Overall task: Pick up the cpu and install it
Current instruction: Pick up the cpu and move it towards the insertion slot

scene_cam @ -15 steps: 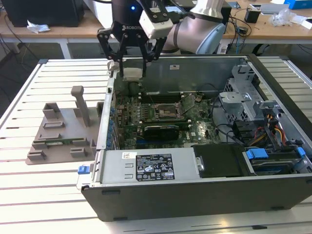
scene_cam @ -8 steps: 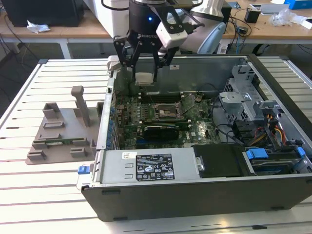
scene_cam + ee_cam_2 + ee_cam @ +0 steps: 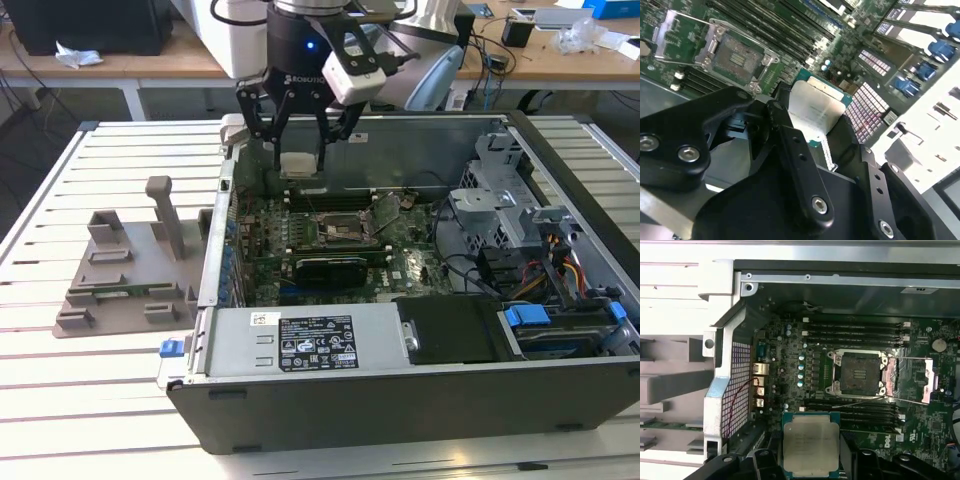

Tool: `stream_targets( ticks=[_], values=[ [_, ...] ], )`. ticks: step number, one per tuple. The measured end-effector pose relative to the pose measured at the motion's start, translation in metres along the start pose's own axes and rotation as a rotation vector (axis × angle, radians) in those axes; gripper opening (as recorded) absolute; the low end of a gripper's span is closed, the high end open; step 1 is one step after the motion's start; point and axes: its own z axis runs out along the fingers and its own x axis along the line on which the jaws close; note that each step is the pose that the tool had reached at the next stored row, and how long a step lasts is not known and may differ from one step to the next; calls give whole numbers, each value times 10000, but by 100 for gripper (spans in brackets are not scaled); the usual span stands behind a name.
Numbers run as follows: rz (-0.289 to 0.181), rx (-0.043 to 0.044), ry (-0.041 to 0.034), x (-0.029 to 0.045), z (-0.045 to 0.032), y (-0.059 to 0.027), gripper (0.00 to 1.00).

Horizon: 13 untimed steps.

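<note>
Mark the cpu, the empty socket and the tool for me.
cpu (image 3: 811, 442), first wrist view, middle of metal top.
socket (image 3: 860, 374), first wrist view, its open centre.
tool (image 3: 300, 158), exterior view, midway between fingertips.

Under my gripper (image 3: 300, 165) spreads a white slatted table (image 3: 100, 400). Beyond my gripper a cluttered wooden bench (image 3: 150, 65) runs on white legs, with dark floor (image 3: 30, 130) beneath it.

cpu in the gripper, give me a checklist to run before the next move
1. cpu gripped by the gripper: ok.
2. socket empty: ok, bare contacts show.
3. load plate swung open: ok.
4. cpu centred over socket: not ok, it hangs off to one side.
5. cpu corner mark matched to socket: cannot tell.
</note>
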Motion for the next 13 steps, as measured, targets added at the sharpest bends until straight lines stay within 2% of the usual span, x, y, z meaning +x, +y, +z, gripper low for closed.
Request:
stream_targets(
  ticks=[1,2,3,4,8,13],
  values=[
    [3,9,-154,0,0,0,54],
    [8,19,-358,0,1,0,54],
    [13,27,-517,0,2,0,54],
    [15,31,-595,0,2,0,54],
    [15,36,-648,0,3,0,54],
    [17,47,-648,-11,138,4,54]
  ],
)
